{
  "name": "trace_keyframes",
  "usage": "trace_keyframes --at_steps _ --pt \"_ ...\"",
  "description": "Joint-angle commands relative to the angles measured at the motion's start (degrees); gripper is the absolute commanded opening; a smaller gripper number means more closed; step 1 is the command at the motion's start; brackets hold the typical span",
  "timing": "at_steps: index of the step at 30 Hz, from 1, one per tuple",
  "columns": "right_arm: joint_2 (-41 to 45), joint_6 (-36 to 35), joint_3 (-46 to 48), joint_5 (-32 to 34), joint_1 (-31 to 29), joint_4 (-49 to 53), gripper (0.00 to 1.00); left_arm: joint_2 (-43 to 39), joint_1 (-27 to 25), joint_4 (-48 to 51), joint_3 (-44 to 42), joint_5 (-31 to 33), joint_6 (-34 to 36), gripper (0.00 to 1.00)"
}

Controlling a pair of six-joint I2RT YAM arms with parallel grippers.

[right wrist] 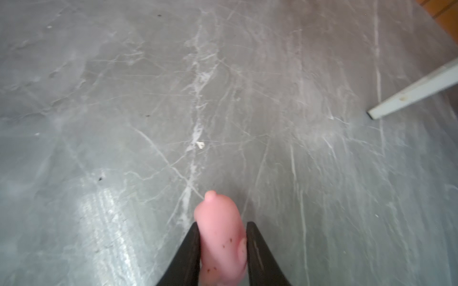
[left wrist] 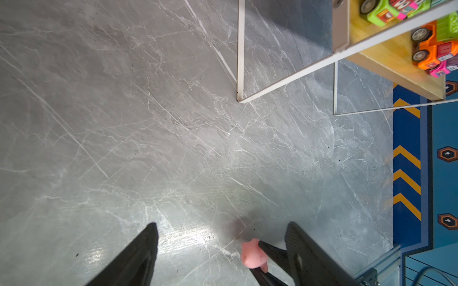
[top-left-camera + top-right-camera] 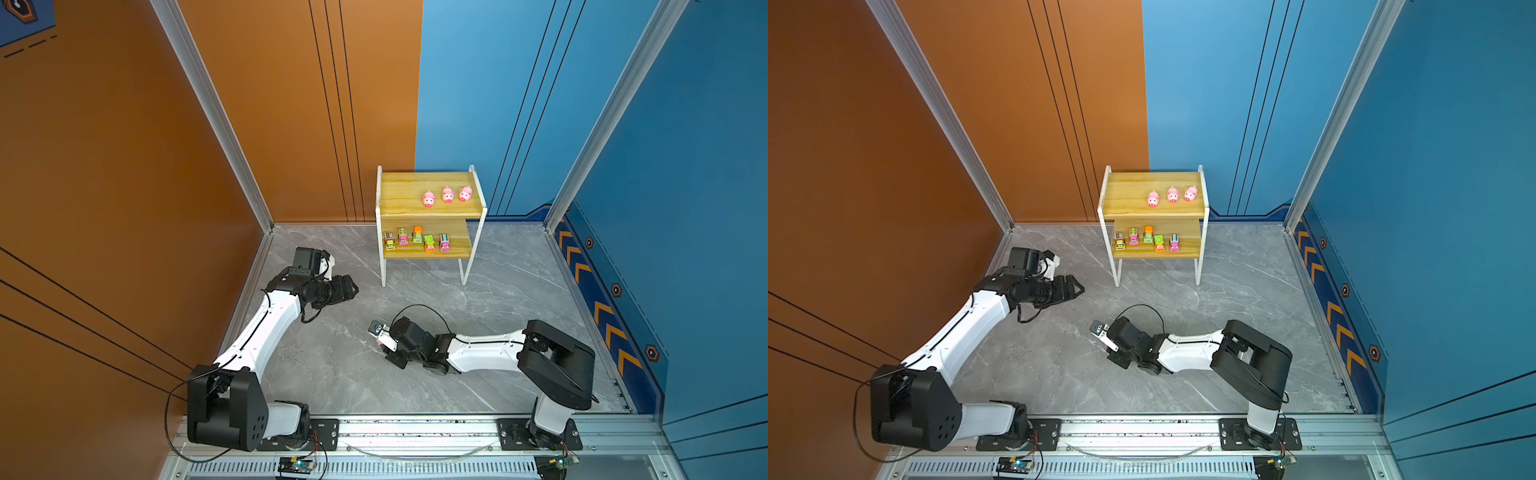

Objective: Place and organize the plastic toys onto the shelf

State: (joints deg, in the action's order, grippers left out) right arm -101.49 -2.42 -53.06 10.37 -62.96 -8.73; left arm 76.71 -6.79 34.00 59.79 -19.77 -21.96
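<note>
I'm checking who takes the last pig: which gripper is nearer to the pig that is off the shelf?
Right. The right gripper is shut on the pig down at the floor; the left gripper, open, hangs farther off, left of pig and shelf.

Three pink pigs [image 3: 446,195] atop shelf [image 3: 399,199], five trucks [image 3: 417,240] below, fourth pig [image 1: 220,237] claw-pinched.

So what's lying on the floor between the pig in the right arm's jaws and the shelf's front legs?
Nothing: in both top views only bare grey floor separates the held pig from the shelf.
</note>
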Motion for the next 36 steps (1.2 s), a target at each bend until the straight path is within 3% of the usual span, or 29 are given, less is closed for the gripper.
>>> trace_keyframes --at_steps 1,10,20,24,27,33,36 --pt "0.04 16.96 -4.22 15.54 -0.84 10.84 0.31 -1.38 0.3 -0.23 -0.38 -0.13 -0.5 0.82" --pt "-7.18 38.04 -14.04 20.86 -0.85 24.58 0.31 -2.41 0.09 -0.29 -2.31 0.09 -0.86 0.81" --pt "-13.39 44.91 -19.57 20.68 -1.73 29.47 0.35 -3.05 0.03 -0.34 -2.48 0.35 -0.98 0.81" --pt "-11.01 41.61 -18.64 20.09 -1.9 28.29 0.49 -3.14 0.01 -0.41 -2.47 0.21 -0.94 0.81" --pt "-5.52 34.94 -13.71 17.42 -1.67 21.27 0.63 -3.28 0.1 -0.45 -2.53 0.26 -0.85 0.81" --pt "6.43 21.39 2.28 10.9 -0.05 0.8 0.7 -3.59 0.02 -0.57 -2.74 0.26 -0.81 0.81" --pt "9.14 17.84 9.79 3.82 2.38 -11.26 0.69 -3.63 0.03 -0.69 -2.75 0.04 -0.81 0.81"
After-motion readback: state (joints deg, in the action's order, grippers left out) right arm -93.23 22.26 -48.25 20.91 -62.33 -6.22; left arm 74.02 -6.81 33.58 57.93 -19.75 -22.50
